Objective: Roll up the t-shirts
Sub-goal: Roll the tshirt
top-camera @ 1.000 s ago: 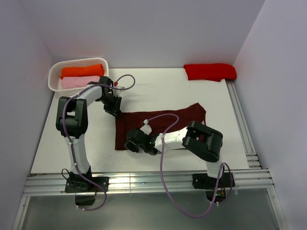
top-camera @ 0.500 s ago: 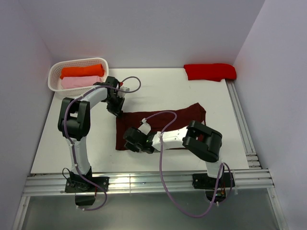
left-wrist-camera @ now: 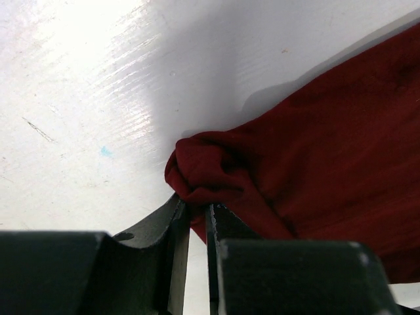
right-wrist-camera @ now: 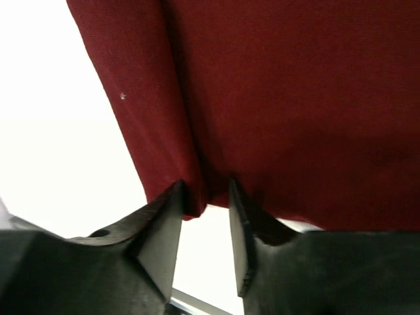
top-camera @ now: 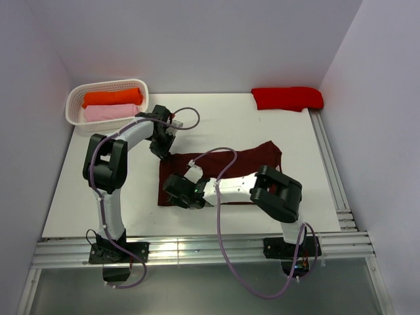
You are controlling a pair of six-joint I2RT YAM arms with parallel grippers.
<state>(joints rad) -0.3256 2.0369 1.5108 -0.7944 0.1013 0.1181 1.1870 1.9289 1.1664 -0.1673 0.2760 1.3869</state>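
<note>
Maroon t-shirt (top-camera: 230,165) is lying spread flat mid-table (top-camera: 98,197), long side running L to R, and both arms are working at its left end. Left gripper (top-camera: 161,152) is sitting on the far-left corner, jaws clenched on the maroon cloth. Its wrist cam is showing a bunched wad pinched right at the tips (left-wrist-camera: 197,209), w/ the rest of the fabric fanning off to the right. Right gripper (top-camera: 170,193) is sitting at the near-left corner, jaws parted and released. They're straddling a fold of the hem (right-wrist-camera: 205,191), cloth brushing one finger and bare white table showing btwn the tips just below the edge. In the way: the right arm (top-camera: 279,190) is lying low across the shirt's near edge and hiding part of it, and its purple cable (top-camera: 220,152) is looping over the middle of the cloth. Around it, a white basket (top-camera: 71,104) is sitting at the far-left, just beyond the left arm. It's holding a rolled orange tee (top-camera: 111,97) at the back and a pink tee (top-camera: 108,112) in front, the two touching. A red tee (top-camera: 287,98) is lying bundled in the far-right corner by the back wall, well apart from the maroon one.
</note>
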